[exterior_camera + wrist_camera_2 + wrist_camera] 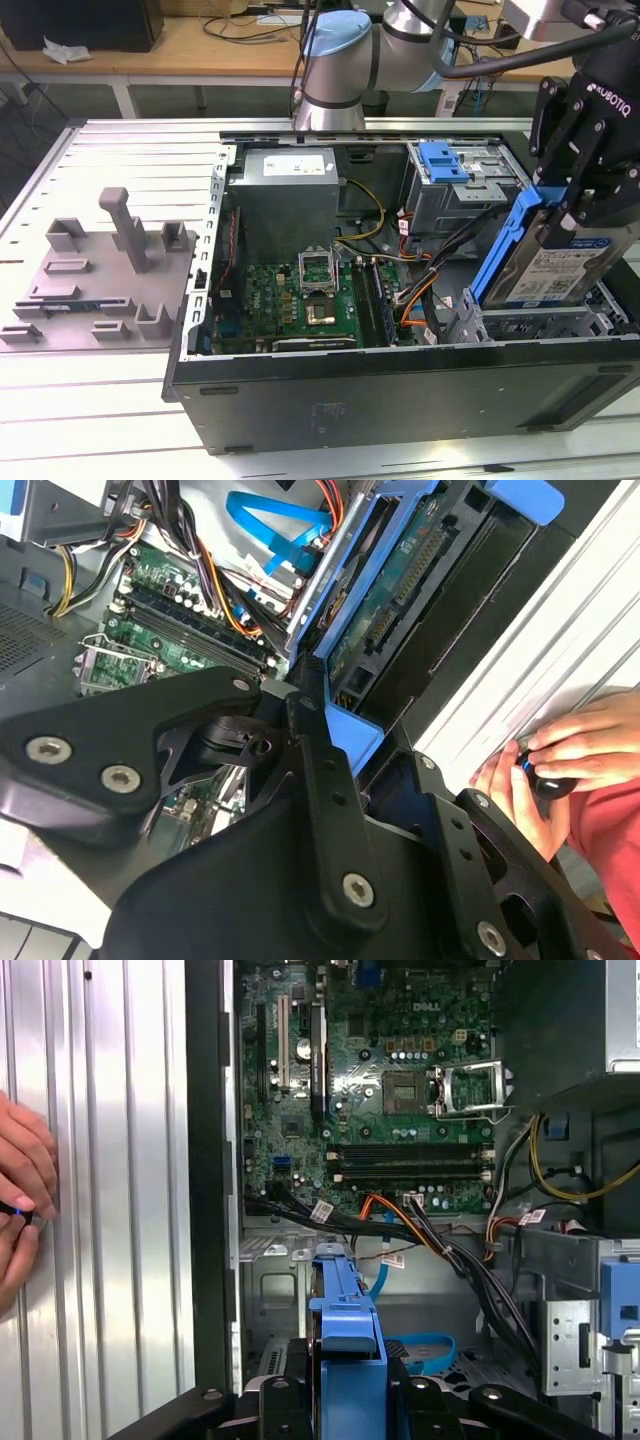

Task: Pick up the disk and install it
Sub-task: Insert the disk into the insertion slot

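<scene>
Over the open computer case (400, 385), at the exterior view's right end, my gripper (583, 200) is letting go of the top edge of the disk (560, 265). The disk is right under my gripper, tilted, with its blue frame around it. Its low end is down by the corner of the case. The metal drive cage (430, 200) with its blue latch (445, 160) is just beside it. In the second wrist view a person's hand (560, 760) rests on the ribbed table (560, 650).
</scene>
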`<state>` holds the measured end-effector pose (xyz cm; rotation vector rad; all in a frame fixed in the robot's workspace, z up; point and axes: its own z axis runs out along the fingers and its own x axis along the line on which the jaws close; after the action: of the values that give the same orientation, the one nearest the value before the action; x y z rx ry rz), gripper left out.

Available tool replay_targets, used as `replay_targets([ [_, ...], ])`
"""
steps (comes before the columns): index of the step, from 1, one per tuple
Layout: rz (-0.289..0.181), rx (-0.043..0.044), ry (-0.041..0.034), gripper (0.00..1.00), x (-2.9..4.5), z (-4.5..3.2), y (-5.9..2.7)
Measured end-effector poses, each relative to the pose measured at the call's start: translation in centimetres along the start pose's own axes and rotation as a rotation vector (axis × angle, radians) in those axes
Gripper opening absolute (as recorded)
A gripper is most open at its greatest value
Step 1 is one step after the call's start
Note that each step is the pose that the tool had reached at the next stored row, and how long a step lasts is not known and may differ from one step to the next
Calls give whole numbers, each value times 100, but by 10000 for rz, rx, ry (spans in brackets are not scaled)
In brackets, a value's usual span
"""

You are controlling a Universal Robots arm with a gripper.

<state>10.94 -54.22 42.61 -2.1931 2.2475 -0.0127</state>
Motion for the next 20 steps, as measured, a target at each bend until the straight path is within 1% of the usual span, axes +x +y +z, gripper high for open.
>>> replay_targets([
  [11,0,0,0,37,-1,86,0],
  [20,0,1,1,37,-1,172,1],
])
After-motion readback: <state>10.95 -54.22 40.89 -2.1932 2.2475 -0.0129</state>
